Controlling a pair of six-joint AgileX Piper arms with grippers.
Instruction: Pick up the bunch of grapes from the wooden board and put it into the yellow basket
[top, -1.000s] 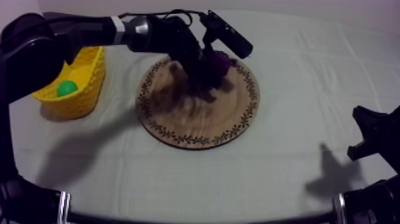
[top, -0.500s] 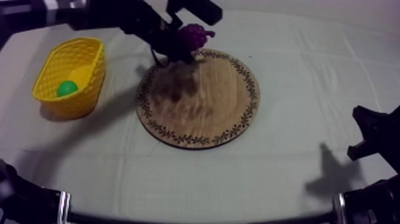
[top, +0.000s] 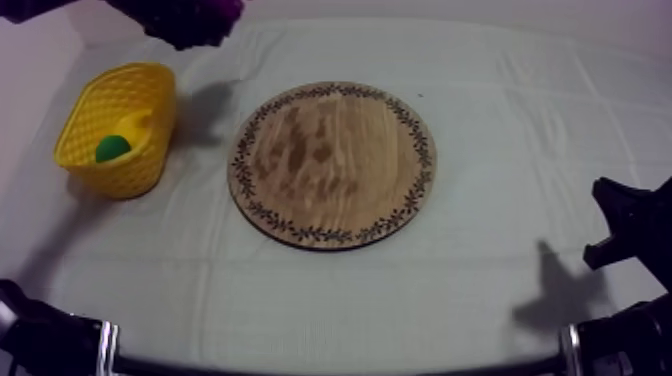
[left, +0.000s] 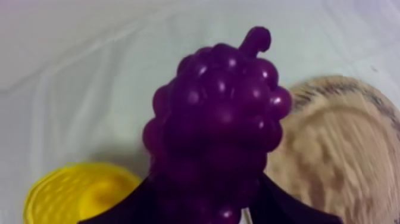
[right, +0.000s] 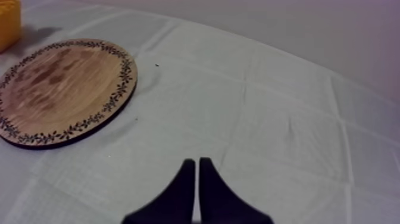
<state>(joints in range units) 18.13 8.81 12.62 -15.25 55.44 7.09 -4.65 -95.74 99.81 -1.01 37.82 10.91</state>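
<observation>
The purple bunch of grapes (left: 217, 125) hangs in the air with my left gripper (top: 185, 22) shut on it; its black fingers (left: 280, 207) clasp the lower part of the bunch. In the top view the grapes (top: 218, 10) are high at the far left, beyond the yellow basket (top: 120, 125) and left of the round wooden board (top: 332, 165). From the left wrist, the basket (left: 77, 193) lies below the bunch on one side and the board (left: 339, 155) on the other. The board is bare. My right gripper (right: 195, 187) rests shut over the cloth, its fingers together as a narrow wedge.
A green toy fruit (top: 112, 148) lies inside the basket. My right gripper (top: 625, 225) sits low at the table's right edge, well away from the board (right: 59, 89). Open cloth lies between the board and the right arm.
My left gripper has lifted the grapes off the board and carried them up and to the left, towards the far side of the basket. The right arm has not moved.
</observation>
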